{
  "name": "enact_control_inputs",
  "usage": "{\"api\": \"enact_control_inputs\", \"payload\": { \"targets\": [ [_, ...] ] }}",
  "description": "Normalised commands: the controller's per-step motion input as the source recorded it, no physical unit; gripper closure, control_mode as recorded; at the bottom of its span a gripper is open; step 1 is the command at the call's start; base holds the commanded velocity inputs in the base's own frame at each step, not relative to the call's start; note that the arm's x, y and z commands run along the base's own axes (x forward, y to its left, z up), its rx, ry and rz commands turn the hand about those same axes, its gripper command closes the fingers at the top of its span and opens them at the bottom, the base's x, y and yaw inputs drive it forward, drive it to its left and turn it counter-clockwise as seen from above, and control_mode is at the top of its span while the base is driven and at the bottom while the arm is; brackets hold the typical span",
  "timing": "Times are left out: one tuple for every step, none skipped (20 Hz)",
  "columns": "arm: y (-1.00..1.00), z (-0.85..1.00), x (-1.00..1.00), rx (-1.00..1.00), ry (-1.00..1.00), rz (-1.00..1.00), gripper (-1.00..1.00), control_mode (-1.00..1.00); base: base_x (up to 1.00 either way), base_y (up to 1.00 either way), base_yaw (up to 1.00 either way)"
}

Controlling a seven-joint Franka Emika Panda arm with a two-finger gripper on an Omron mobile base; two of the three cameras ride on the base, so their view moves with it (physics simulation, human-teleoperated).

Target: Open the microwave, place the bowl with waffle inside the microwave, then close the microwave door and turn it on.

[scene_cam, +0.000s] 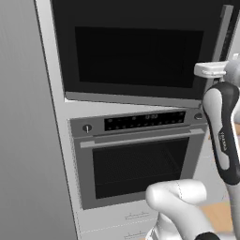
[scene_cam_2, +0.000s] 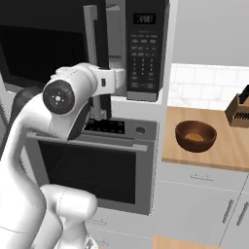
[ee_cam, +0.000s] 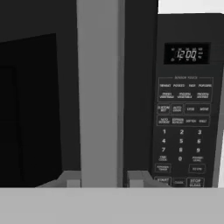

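Observation:
The black microwave (scene_cam: 136,56) is built in above the oven, its keypad panel (ee_cam: 183,122) showing 12:00. The microwave door (scene_cam_2: 44,44) stands slightly ajar, with a strip of grey cavity (scene_cam_2: 115,34) showing beside its edge. My gripper (ee_cam: 104,179) is shut on the door's vertical silver handle (ee_cam: 98,87), one fingertip pressed against each side. The white hand (scene_cam_2: 113,79) reaches in at handle height. The reddish-brown bowl with waffle (scene_cam_2: 195,136) sits on the wooden counter (scene_cam_2: 214,151) to the right, well away from the gripper, with something tan inside it.
A silver-fronted oven (scene_cam: 136,159) with a horizontal bar handle sits directly under the microwave. A knife block (scene_cam_2: 239,109) stands at the counter's far right. A tall grey cabinet side (scene_cam: 23,140) lies to the left. White drawers (scene_cam_2: 194,194) run below the counter.

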Motion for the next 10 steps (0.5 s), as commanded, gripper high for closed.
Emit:
{"api": "enact_control_inputs", "payload": {
  "targets": [
    [0.09,0.0,-0.56,0.0,0.0,0.0,1.0,-1.0,0.0,0.0,0.0],
    [0.05,0.0,-0.44,0.0,0.0,0.0,1.0,-1.0,0.0,0.0,0.0],
    [0.01,0.0,-0.45,0.0,0.0,0.0,1.0,-1.0,0.0,0.0,0.0],
    [0.02,0.0,-0.5,0.0,0.0,0.0,1.0,-1.0,0.0,0.0,0.0],
    [0.04,0.0,-0.6,0.0,0.0,0.0,1.0,-1.0,0.0,0.0,0.0],
    [0.04,0.0,-0.59,0.0,0.0,0.0,1.0,-1.0,0.0,0.0,0.0],
    [0.0,0.0,-0.51,0.0,0.0,0.0,1.0,-1.0,0.0,0.0,0.0],
    [0.01,0.0,-0.52,0.0,0.0,0.0,1.0,-1.0,0.0,0.0,0.0],
    [0.04,0.0,-0.54,0.0,0.0,0.0,1.0,-1.0,0.0,0.0,0.0],
    [0.08,0.0,-0.41,0.0,0.0,0.0,1.0,-1.0,0.0,0.0,0.0]
  ]
}}
